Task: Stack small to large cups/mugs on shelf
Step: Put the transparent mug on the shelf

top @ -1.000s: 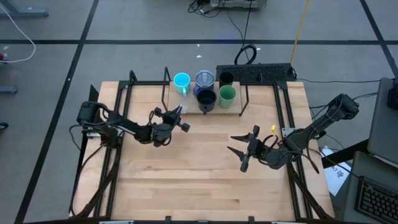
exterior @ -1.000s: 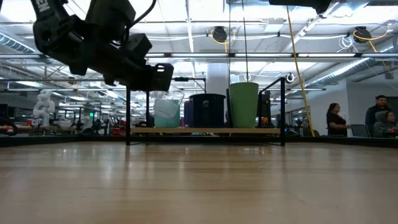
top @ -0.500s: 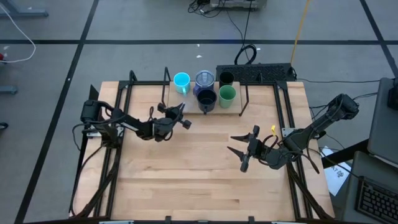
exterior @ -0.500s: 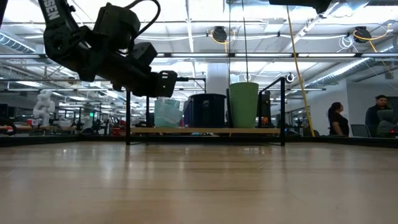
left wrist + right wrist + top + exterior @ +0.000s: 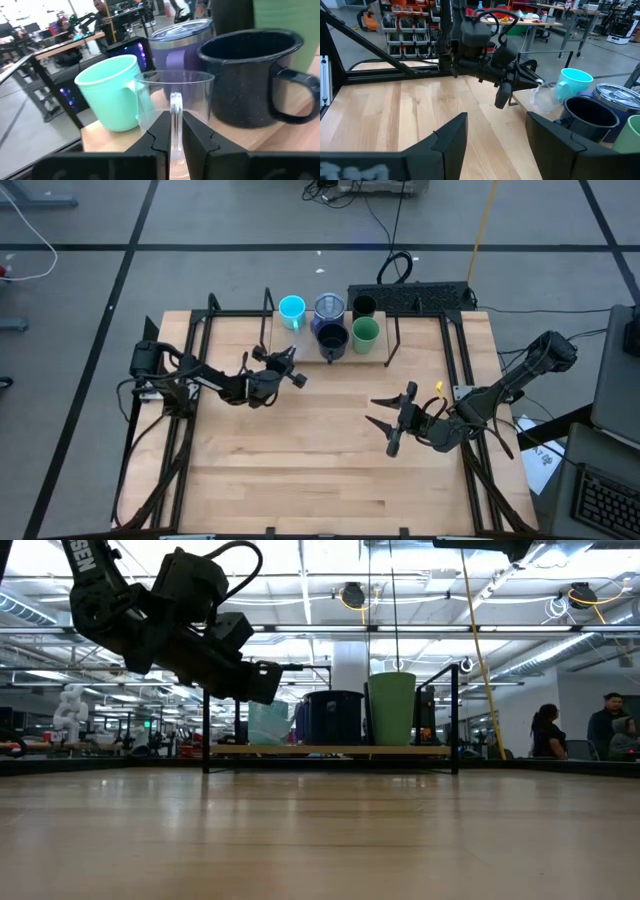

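Note:
The shelf [image 5: 300, 343] stands at the table's far middle. On it are a cyan mug [image 5: 292, 310], a blue-purple mug [image 5: 328, 307], a dark tumbler [image 5: 364, 307], a black mug [image 5: 332, 338] and a green cup [image 5: 365, 332]. My left gripper [image 5: 171, 125] is at the shelf's near left corner, shut on the clear cup [image 5: 165, 95], which stands upright in front of the cyan mug [image 5: 110, 90] and beside the black mug [image 5: 245, 75]. My right gripper [image 5: 385, 422] hangs open over the table's right half, away from the cups. My left gripper pinches the clear cup's handle [image 5: 173, 107] between its two fingers. The fingers come nearly level from the table's near left side. The cup is upright over the shelf board's near edge [image 5: 115, 140]. The fingers hide its base, so I cannot tell whether it rests on the board.
Black frame rails [image 5: 185, 360] run along the table's left and right sides. A computer case [image 5: 415, 298] lies behind the shelf. The near half of the tabletop [image 5: 320, 470] is bare wood. People stand far off in the room [image 5: 543, 730].
My left gripper has carried the clear cup toward the shelf, a little toward the table's right and far edge and slightly down, rolling a bit. It has moved only a little in the last half second. The cup stays upright.

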